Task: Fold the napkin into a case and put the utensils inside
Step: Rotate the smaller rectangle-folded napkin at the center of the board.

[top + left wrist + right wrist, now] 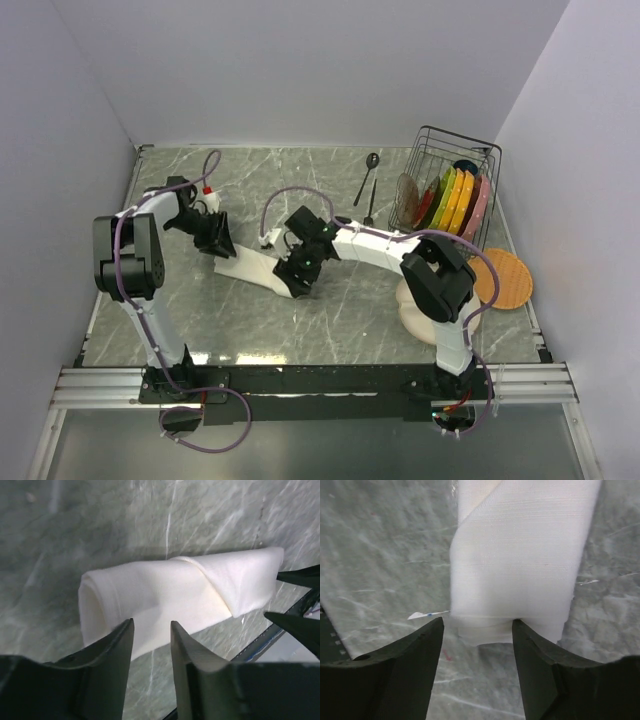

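From above I count one napkin (262, 270), folded into a narrow strip on the table (300, 190), and two utensils: one spoon (366, 180) and one fork (370, 208), side by side well beyond the napkin's right end. My left gripper (218, 243) sits at the napkin's left end and my right gripper (300, 280) at its right end. Farther right of the napkin are one wire rack (455, 150) of coloured plates and one round orange mat (503, 280). Bare marble lies behind and in front of the napkin. In my left wrist view, the left gripper (151, 625) is parted by a narrow gap and grips nothing. The napkin (165, 590) lies just past its tips, rolled edge left, a diagonal fold across it, and two dark fingertips (300, 575) at its far end. In my right wrist view, the right gripper (477, 625) stands part open and empty, with the napkin's (520, 555) layered end between its tips and open table on either side.
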